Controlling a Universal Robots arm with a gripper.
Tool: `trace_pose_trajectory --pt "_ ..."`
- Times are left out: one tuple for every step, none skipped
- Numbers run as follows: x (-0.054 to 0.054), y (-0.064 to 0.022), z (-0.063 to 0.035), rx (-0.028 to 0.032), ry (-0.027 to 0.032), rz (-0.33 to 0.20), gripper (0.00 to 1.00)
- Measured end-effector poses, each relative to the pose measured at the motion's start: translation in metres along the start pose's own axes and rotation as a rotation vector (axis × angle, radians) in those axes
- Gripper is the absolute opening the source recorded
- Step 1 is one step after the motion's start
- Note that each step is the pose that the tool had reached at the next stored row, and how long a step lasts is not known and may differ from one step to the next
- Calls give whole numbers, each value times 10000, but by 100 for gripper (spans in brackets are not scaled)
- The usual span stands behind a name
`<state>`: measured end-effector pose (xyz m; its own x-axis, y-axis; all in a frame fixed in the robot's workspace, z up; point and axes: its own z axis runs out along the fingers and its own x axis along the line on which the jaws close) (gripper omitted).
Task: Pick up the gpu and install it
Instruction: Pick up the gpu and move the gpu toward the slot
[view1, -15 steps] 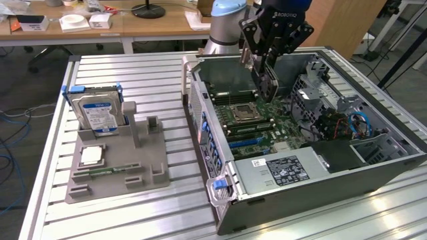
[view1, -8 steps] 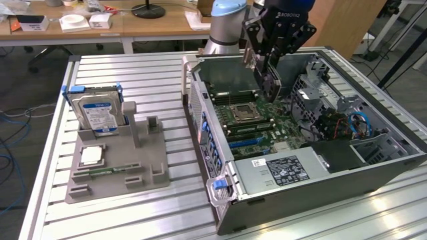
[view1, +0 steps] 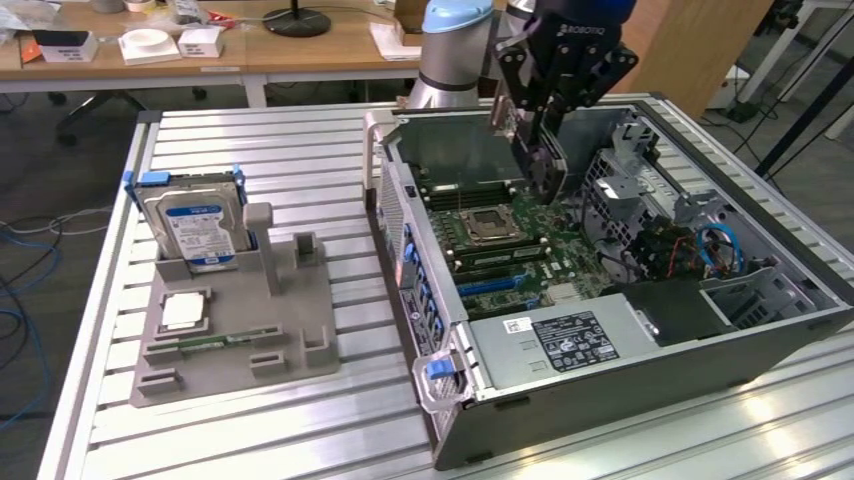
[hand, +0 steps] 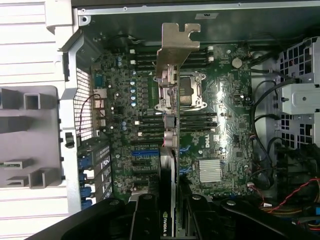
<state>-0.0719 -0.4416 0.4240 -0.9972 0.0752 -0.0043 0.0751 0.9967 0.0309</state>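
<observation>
On the slatted table (view1: 267, 140), toward its edge at the exterior view's right, we see the open computer case (view1: 400, 230), motherboard (view1: 561, 240) exposed. The gripper (view1: 537, 112) hangs over the board's far end, clamped on the gpu (view1: 541, 165), which stands edge-down by the processor socket (view1: 487, 225).

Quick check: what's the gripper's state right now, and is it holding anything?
Gripper: closed on the gpu, holding it on edge over the open computer case.
</observation>
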Motion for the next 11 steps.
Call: trace_pose_trajectory --pt "-6 0 0 0 0 0 26" --pt "-12 1 0 0 0 0 26" --pt "-19 1 0 0 0 0 26" --pt "-25 2 0 1 0 -1 26" --pt "-32 2 0 0 0 0 26" --pt "-38 3 0 0 0 1 26" --pt "-44 3 0 0 0 0 26" --pt "-50 4 0 0 0 0 26" --pt "-56 4 0 0 0 0 26" --pt "-61 4 0 0 0 0 26" --pt "-67 5 1 0 0 1 26"
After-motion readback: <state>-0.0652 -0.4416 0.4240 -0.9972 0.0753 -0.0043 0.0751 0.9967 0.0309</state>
